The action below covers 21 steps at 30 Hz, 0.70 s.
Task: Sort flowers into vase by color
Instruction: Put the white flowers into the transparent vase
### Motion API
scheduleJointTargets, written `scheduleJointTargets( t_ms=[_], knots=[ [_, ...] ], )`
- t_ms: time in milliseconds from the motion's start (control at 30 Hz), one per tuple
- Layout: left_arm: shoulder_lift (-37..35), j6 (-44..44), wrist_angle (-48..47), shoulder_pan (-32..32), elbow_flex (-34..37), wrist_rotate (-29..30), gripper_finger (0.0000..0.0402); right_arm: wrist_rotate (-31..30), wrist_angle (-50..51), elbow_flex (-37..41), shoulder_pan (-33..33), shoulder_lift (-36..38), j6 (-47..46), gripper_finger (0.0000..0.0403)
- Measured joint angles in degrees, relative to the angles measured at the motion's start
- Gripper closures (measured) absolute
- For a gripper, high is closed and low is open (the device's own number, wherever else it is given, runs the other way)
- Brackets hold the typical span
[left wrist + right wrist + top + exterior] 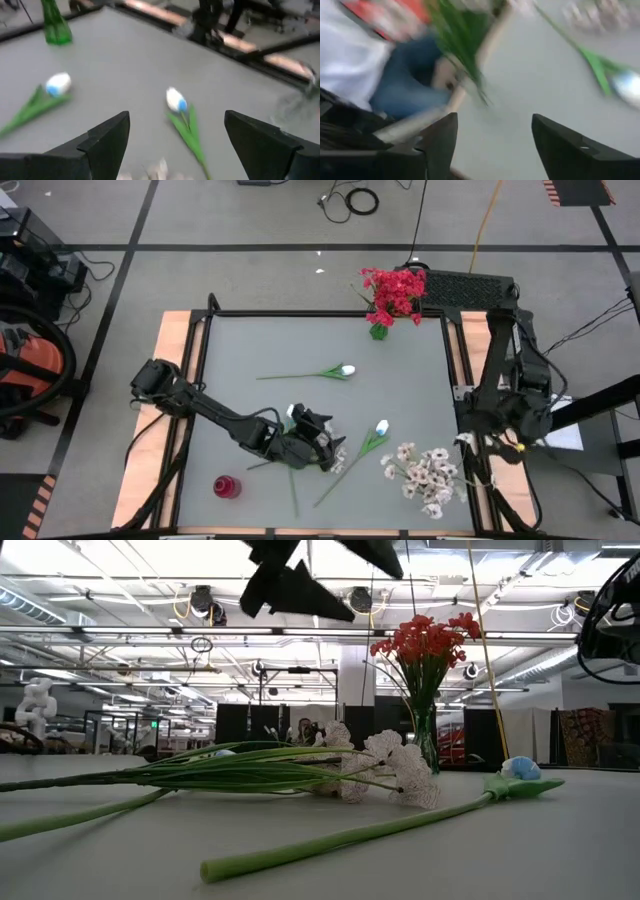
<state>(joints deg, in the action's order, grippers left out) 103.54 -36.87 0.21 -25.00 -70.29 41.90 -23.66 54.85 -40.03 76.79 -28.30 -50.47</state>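
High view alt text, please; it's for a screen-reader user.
Overhead: left gripper hovers open over stems near the front edge; red flowers fill a green vase at the back. Three white tulips and pale sprays lie loose.

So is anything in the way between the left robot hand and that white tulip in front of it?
Yes, the pink-white spray. The left gripper, open, sits low over the table, and its wrist view shows pale blossoms between its fingers and the white tulip. The pink-white spray lies right at the gripper's fingers.
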Motion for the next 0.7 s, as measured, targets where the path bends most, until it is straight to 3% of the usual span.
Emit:
scheduleJointTargets(
  t_ms=[133,333,500,600,700],
  knots=[
    [1.33,-4.84,-1.47,-1.35,0.06,-2.48,0.0073,-0.32,13.83,0.04,-0.02,0.65,-10.75,0.0168],
    [1.89,-15.31,-13.22,-2.13,0.06,-3.46,0.0073,-2.47,14.37,0.07,-0.02,1.01,-12.11,0.0194],
    [1.76,-18.79,-22.21,-2.13,0.05,-14.7,0.0073,-4.33,12.25,0.07,-0.02,0.99,-12.47,0.0206],
    [1.73,-20.44,-26.9,-2.16,0.01,-23.21,0.0073,-7.7,9.46,0.07,-0.02,0.91,-11.37,0.0207],
    [1.73,-21.19,-31.3,-2.2,-0.07,-27.75,0.0073,-11.44,8.57,0.07,-0.02,0.2,-9.89,0.0207]
  ],
)
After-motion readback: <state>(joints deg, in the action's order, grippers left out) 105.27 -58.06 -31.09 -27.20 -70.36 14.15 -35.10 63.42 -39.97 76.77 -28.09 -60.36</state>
